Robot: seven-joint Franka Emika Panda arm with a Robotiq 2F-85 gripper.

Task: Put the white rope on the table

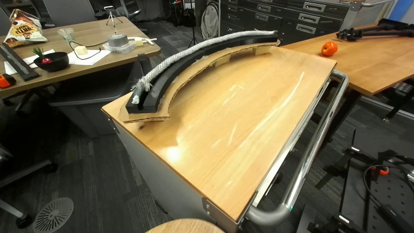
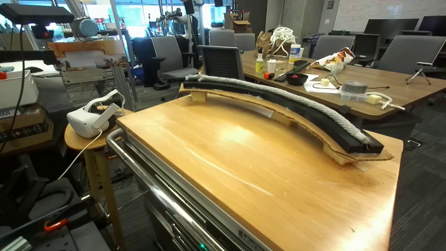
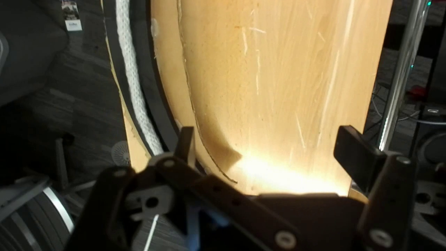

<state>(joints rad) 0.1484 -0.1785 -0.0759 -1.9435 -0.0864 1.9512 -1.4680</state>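
Note:
The white rope lies along the curved black track, in both exterior views (image 1: pixel 195 48) (image 2: pixel 278 92) and in the wrist view (image 3: pixel 130 62). Its near end is frayed in an exterior view. The black track (image 1: pixel 158 94) rests on a curved cardboard strip (image 1: pixel 181 79), raised on small blocks along one edge of the table (image 1: pixel 245 129). The table's wooden top also shows in the wrist view (image 3: pixel 285 87). My gripper (image 3: pixel 270 146) is open and empty above the table, its left finger overlapping the cardboard edge in view. The rope passes left of that finger. The gripper is outside the first exterior view, but its fingers show at the top edge of the second.
A metal tube rail (image 1: pixel 310 161) runs along the table's other long side. A desk (image 1: pixel 142 42) with a bowl, tape and chip bag stands beyond the track. A stool bears a white headset (image 2: pixel 85 120). Another wooden desk holds an orange object (image 1: pixel 329 48).

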